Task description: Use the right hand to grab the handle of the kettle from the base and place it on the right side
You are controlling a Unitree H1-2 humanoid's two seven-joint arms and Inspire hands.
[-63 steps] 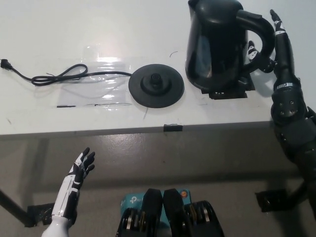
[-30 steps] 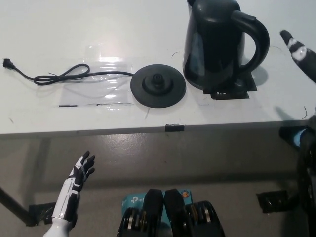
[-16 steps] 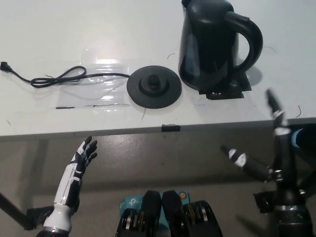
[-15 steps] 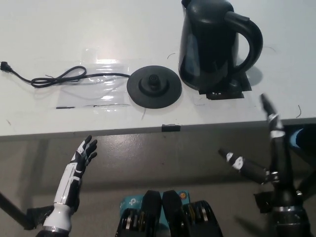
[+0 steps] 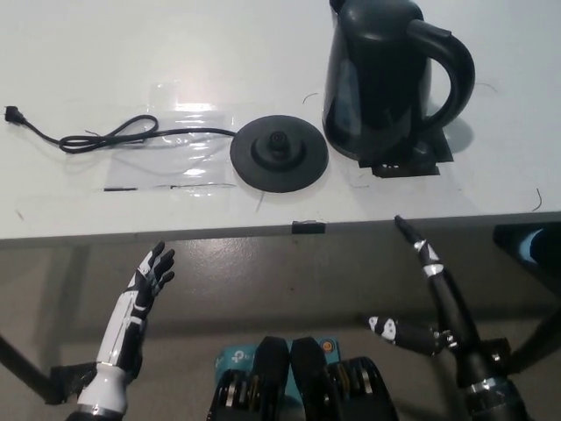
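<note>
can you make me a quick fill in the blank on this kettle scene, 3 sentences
1. The kettle stands on the table to the ____ of its round base, off it.
2. The cord runs from the base toward the picture's ____.
3. The black right hand hangs below the table edge, holding ____; the white left hand rests at lower left.

Missing words: right; left; nothing

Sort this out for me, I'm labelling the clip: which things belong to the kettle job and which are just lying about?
Job:
kettle
base
right hand, open, below the table edge

Lying about:
power cord
black tape on the table
left hand, resting low
</note>
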